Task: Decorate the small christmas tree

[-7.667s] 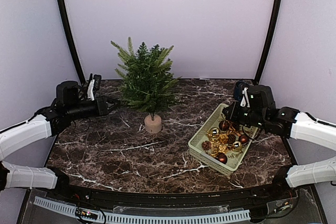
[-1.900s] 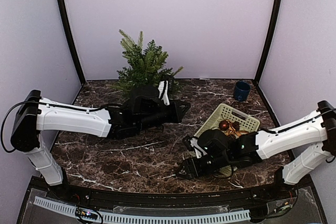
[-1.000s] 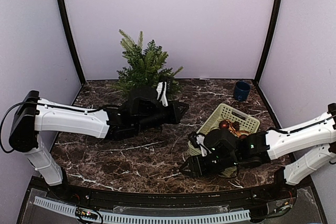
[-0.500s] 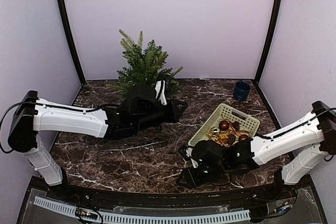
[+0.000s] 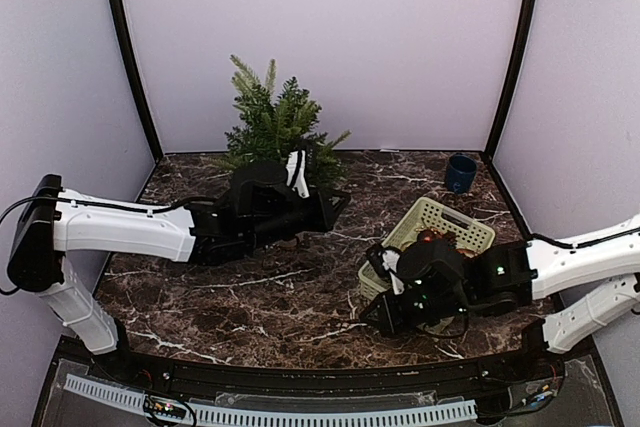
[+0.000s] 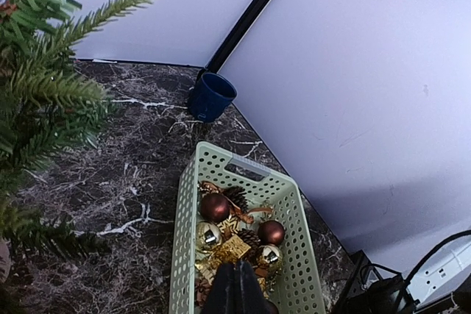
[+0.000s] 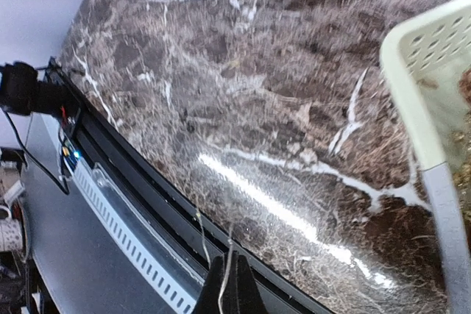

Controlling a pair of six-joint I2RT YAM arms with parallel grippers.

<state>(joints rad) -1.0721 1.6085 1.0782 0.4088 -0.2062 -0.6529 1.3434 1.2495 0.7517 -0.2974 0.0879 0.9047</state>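
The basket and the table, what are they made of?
The basket looks like pale green plastic, matte, with moulded rows of little holes. The table looks like dark brown marble with white veins, polished enough to mirror the light; it could be a printed marble-look surface instead.

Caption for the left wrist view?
Shut left hand facing pale green basket of brown and gold baubles, christmas tree left, blue cup behind.
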